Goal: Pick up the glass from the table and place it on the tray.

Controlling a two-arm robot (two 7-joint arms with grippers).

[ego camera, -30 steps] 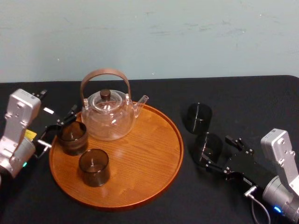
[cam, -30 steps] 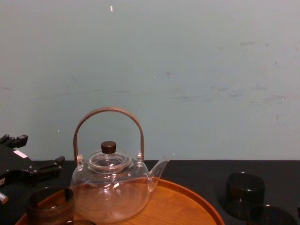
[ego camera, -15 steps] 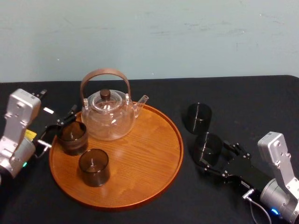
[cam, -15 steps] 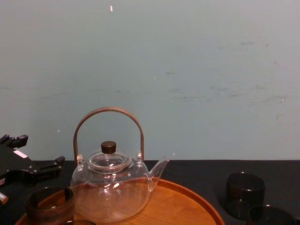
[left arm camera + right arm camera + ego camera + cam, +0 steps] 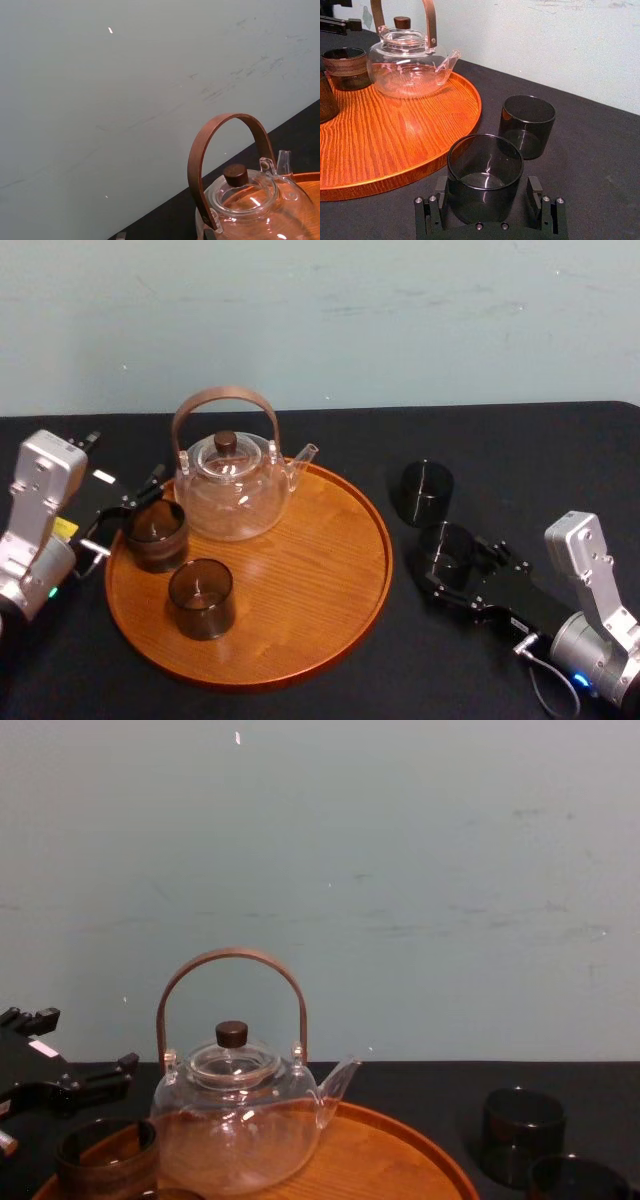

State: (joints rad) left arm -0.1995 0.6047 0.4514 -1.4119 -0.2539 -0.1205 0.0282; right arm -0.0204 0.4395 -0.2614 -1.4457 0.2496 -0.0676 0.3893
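Observation:
Two dark glasses stand on the black table right of the tray (image 5: pixel 300 580). The nearer glass (image 5: pixel 445 550) (image 5: pixel 485 172) sits between the fingers of my right gripper (image 5: pixel 462 568) (image 5: pixel 485 200), which is open, its fingers (image 5: pixel 535 192) close to the glass walls on both sides. The farther glass (image 5: pixel 427 492) (image 5: pixel 527 122) stands free just behind it. My left gripper (image 5: pixel 125 512) (image 5: pixel 60 1085) is open at the tray's left edge, beside a brown glass (image 5: pixel 155 535) that stands on the tray.
The glass teapot (image 5: pixel 232 490) with a brown hoop handle stands at the back of the tray. A second brown glass (image 5: pixel 200 598) stands at the tray's front left. The tray's right half is bare wood. A pale wall rises behind the table.
My right gripper has moved down and a little forward, so the nearer dark glass now sits deeper between its fingers. The left arm and the things on the tray have not moved.

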